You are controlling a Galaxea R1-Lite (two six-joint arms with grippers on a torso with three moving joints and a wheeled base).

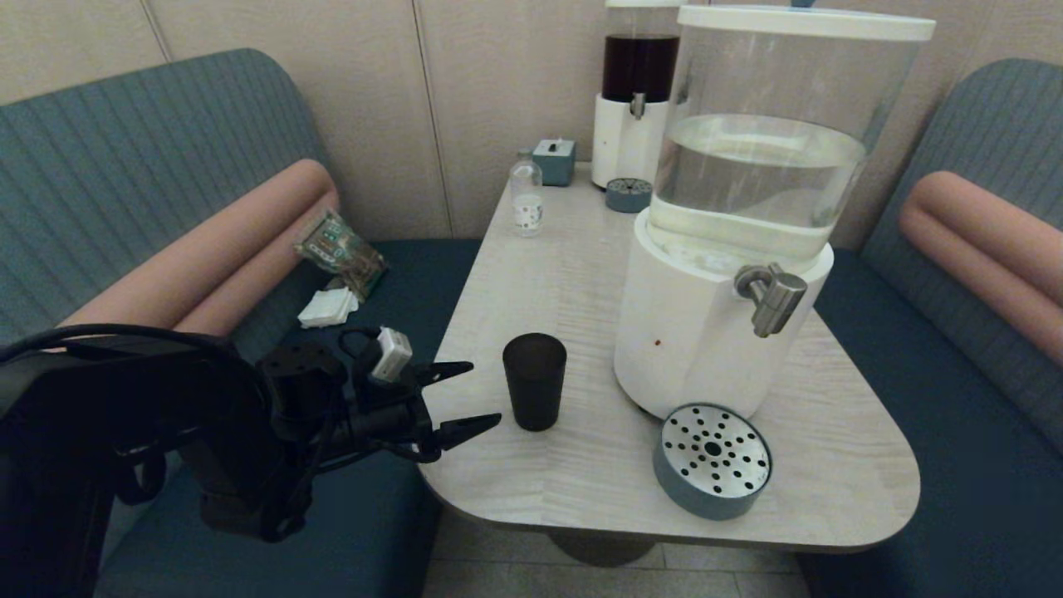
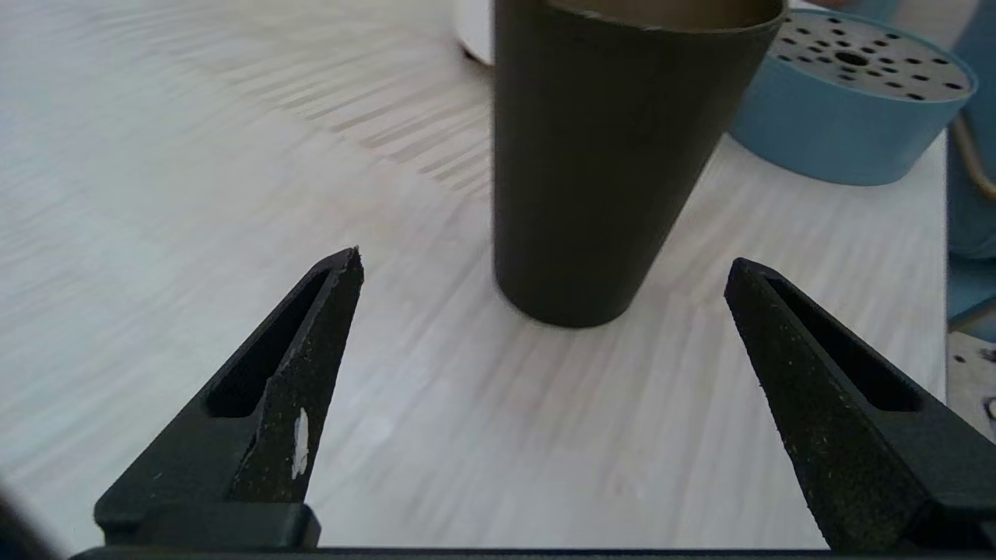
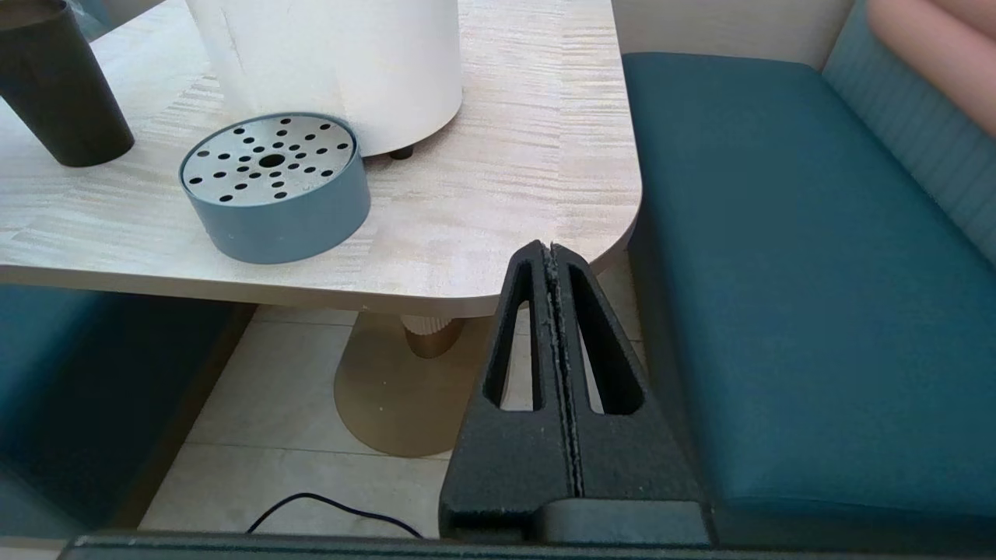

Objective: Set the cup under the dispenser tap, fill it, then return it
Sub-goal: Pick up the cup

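The dark tapered cup (image 1: 534,380) stands upright on the pale table (image 1: 548,274), left of the big white-based dispenser (image 1: 706,324). Its brushed-steel tap (image 1: 772,299) juts out above the round blue drip tray (image 1: 712,459). My left gripper (image 1: 477,394) hovers open just left of the cup, a short gap away, fingers level with its lower half. In the left wrist view the cup (image 2: 599,155) stands just beyond the spread fingertips of that gripper (image 2: 545,264), nothing between them. My right gripper (image 3: 551,250) is shut and empty, parked low off the table's near right corner, out of the head view.
A small clear bottle (image 1: 526,198), a blue box (image 1: 555,160), a narrow dark-liquid dispenser (image 1: 635,91) and its small tray (image 1: 629,194) stand at the table's far end. Teal bench seats flank the table. A snack bag (image 1: 340,249) and napkins (image 1: 328,306) lie on the left seat.
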